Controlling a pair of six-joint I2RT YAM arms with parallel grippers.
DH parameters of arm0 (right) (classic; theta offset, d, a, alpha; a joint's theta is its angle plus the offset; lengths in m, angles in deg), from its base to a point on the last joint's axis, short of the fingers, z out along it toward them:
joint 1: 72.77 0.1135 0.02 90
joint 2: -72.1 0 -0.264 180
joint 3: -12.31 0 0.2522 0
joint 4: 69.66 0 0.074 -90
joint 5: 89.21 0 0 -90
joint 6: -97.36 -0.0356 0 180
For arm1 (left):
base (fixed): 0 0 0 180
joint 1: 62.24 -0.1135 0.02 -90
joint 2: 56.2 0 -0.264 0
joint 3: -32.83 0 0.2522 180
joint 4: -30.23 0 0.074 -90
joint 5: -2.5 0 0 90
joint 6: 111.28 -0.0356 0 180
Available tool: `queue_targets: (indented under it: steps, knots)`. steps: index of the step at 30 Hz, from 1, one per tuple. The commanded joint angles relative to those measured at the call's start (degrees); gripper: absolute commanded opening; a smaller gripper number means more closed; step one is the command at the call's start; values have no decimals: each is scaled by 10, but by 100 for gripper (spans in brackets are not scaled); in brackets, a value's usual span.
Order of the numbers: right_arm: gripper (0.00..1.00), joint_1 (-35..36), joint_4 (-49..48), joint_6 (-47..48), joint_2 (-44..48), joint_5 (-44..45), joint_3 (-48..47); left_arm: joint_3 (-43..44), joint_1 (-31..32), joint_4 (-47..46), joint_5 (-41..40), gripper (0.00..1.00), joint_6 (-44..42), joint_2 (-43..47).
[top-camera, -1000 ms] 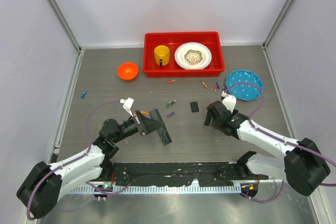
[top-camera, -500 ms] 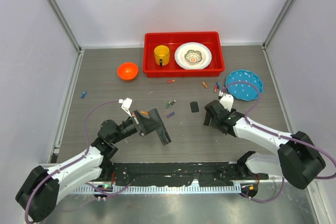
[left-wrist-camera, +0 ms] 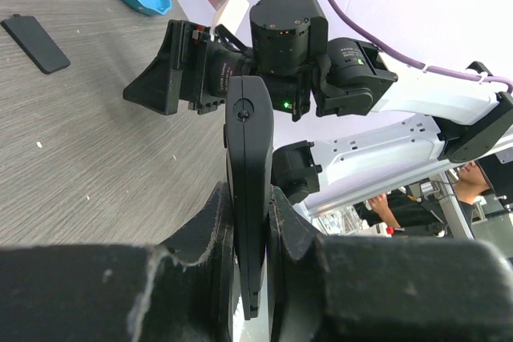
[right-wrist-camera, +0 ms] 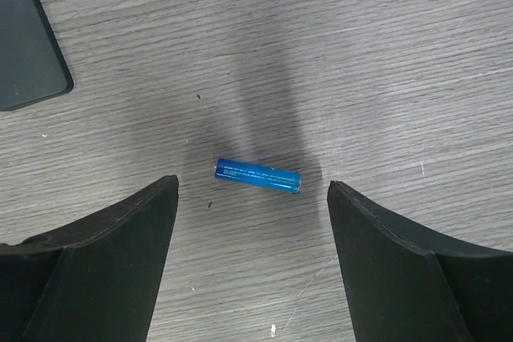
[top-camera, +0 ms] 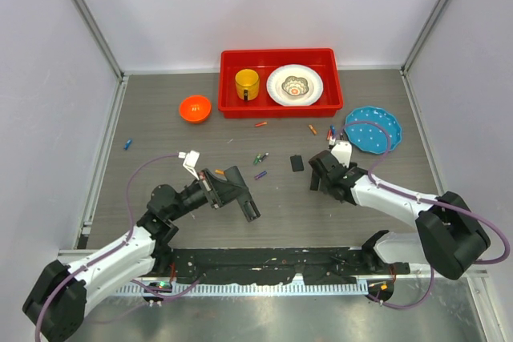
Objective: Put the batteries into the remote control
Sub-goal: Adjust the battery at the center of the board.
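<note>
My left gripper (top-camera: 227, 190) is shut on the black remote control (top-camera: 244, 195) and holds it edge-on above the table. In the left wrist view the remote (left-wrist-camera: 248, 174) stands clamped between the two fingers (left-wrist-camera: 215, 222). My right gripper (top-camera: 320, 175) is open and hangs low over a blue battery (right-wrist-camera: 257, 175), which lies flat between its fingers (right-wrist-camera: 120, 238) without touching them. Other batteries lie loose: green (top-camera: 259, 157), purple (top-camera: 260, 174), orange (top-camera: 260, 124), and a blue one (top-camera: 127, 145) at the far left.
A small black battery cover (top-camera: 296, 162) lies left of the right gripper and also shows in the right wrist view (right-wrist-camera: 24, 38). A red tray (top-camera: 232, 62) with a yellow mug and a white plate, an orange bowl (top-camera: 195, 107) and a blue plate (top-camera: 373, 128) stand at the back.
My right gripper has moved a little left and away from the bases. My left gripper has shifted slightly with the remote still in it.
</note>
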Motion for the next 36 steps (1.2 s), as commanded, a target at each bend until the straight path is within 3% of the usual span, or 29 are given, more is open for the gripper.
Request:
queue_targets:
  steps: [1, 19, 25, 36]
  knots:
    - [80, 0, -21, 3, 1, 7, -24, -4, 1, -27, 7, 0, -14, 13]
    - [76, 0, -14, -48, -40, 29, -35, -20, 2, -13, -19, 0, -7, 25]
    - [70, 0, -25, -68, -53, 23, -20, -31, 2, -5, -34, 0, -5, 33]
    - [72, 0, -25, -75, -57, 17, -10, -29, 2, -1, -35, 0, -9, 29]
